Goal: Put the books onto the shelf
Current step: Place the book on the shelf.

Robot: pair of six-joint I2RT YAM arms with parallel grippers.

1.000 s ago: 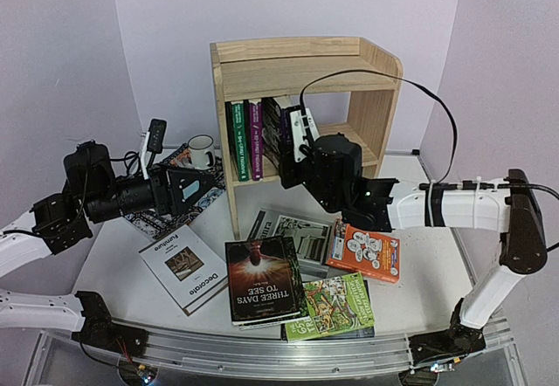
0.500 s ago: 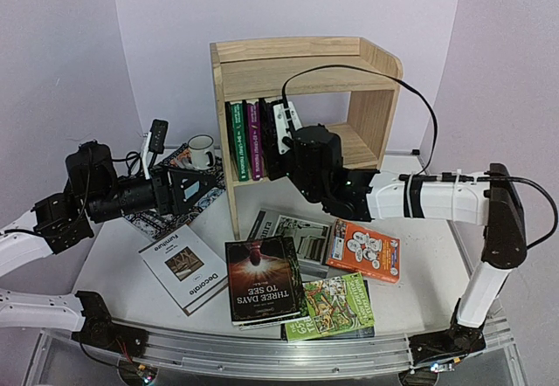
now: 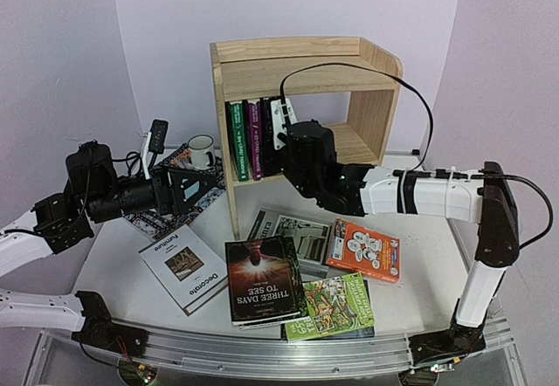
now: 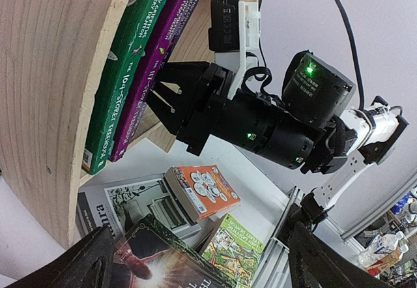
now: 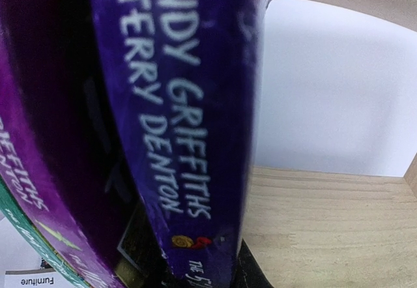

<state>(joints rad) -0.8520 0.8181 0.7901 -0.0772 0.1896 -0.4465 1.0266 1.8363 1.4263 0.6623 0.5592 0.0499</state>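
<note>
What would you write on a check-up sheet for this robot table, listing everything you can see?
Surface: white table, books lying flat on it.
Job's things: green book and purple book upright inside the shelf; Decorate, Three Days to See, grey magazine, orange book and green picture book on the table.
Clutter: mug and patterned mat, left of the shelf.
Grippers: left gripper fingers wide open, empty; right gripper fingers shut on the dark purple book, inside the shelf.
Cables: black cable loops across the shelf opening.
Surroundings: plain pale walls.
</note>
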